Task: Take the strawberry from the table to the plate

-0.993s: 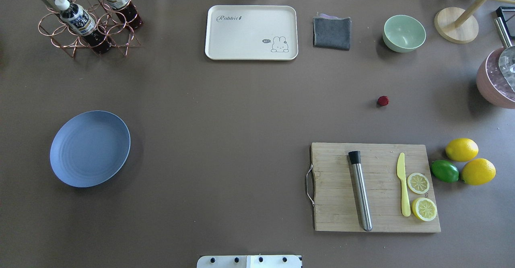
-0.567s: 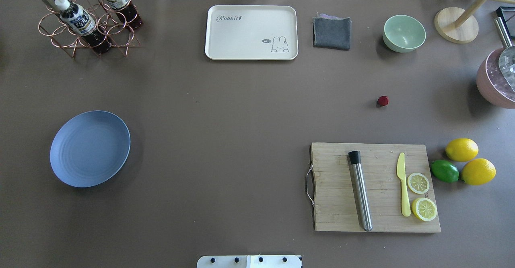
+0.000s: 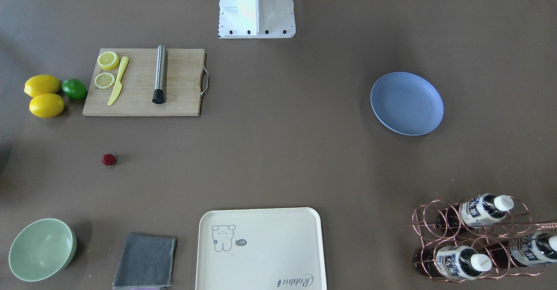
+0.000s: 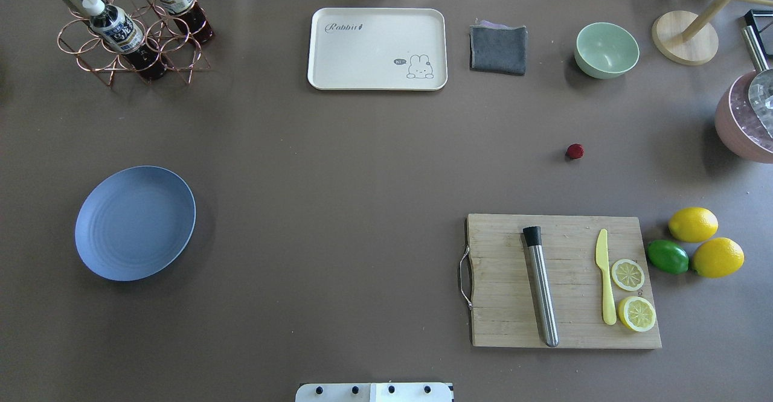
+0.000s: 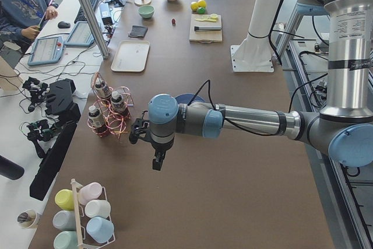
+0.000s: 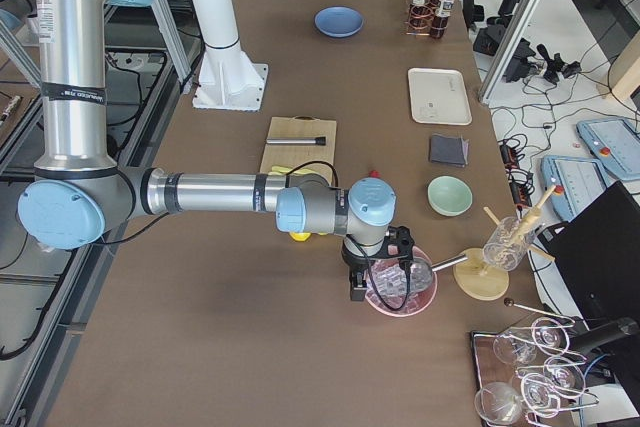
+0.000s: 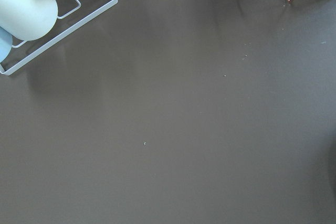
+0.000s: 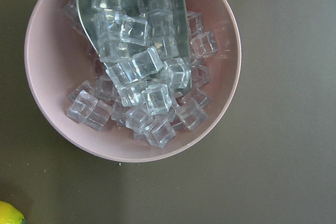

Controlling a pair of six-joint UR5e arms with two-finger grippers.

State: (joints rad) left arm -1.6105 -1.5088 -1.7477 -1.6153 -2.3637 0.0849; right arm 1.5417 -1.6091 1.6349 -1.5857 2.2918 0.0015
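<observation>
The strawberry point(image 4: 575, 151) point(image 3: 109, 159) lies alone on the brown table point(image 4: 338, 178), between the mint bowl and the cutting board. The blue plate point(image 4: 135, 223) point(image 3: 407, 103) rests far across the table on the robot's left, with nothing in it. Neither gripper shows in the overhead or front views. In the exterior left view my left gripper point(image 5: 157, 161) hangs over the table end near the bottle rack. In the exterior right view my right gripper point(image 6: 355, 292) hovers over a pink bowl of ice point(image 8: 131, 66). I cannot tell whether either is open or shut.
A cutting board point(image 4: 561, 281) holds a steel muddler, a yellow knife and lemon slices. Two lemons and a lime point(image 4: 667, 256) lie beside it. At the far edge are a cream tray point(image 4: 377, 49), grey cloth point(image 4: 498, 49), mint bowl point(image 4: 606, 50) and bottle rack point(image 4: 130, 28).
</observation>
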